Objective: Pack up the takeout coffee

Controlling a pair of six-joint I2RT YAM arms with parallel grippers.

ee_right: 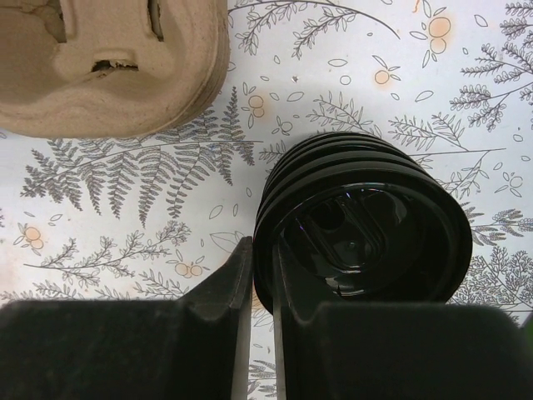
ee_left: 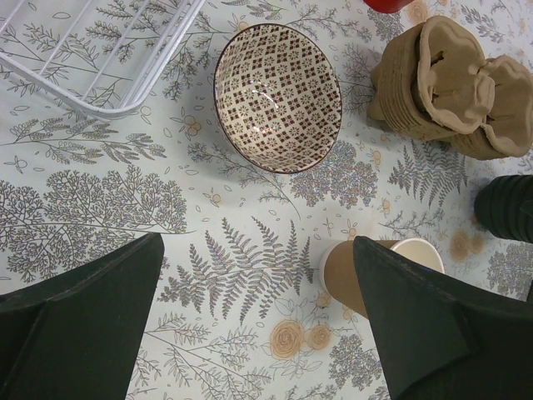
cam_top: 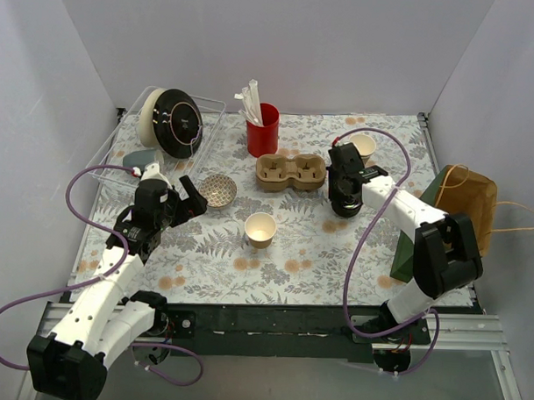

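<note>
**Lid pinched for the uncapped coffee**
The right tool (ee_right: 262, 250) was clenched on the rim of the top black lid (ee_right: 366, 225), likely to cap the kraft cup (cam_top: 260, 228). The cup stood lidless in the middle of the table (cam_top: 199, 263), beside the released left tool (ee_left: 258, 246).

Black lids (ee_right: 366, 225), red cup (cam_top: 262, 134), fern-patterned tablecloth (cam_top: 203, 268)

Table (cam_top: 203, 268) covered with a fern-and-flower print cloth, several items set out on it.
A white dish rack is placed at 10 o'clock, a red cup (cam_top: 262, 130) at 12, and a pulp cup carrier (cam_top: 290, 173) near the centre. A patterned bowl (cam_top: 218, 189) and a tan paper cup (cam_top: 260, 228) are set left of centre. A stack of black lids (ee_right: 366, 217) is seen at 2 o'clock, with a brown paper cup (cam_top: 365, 146) behind it.
</note>
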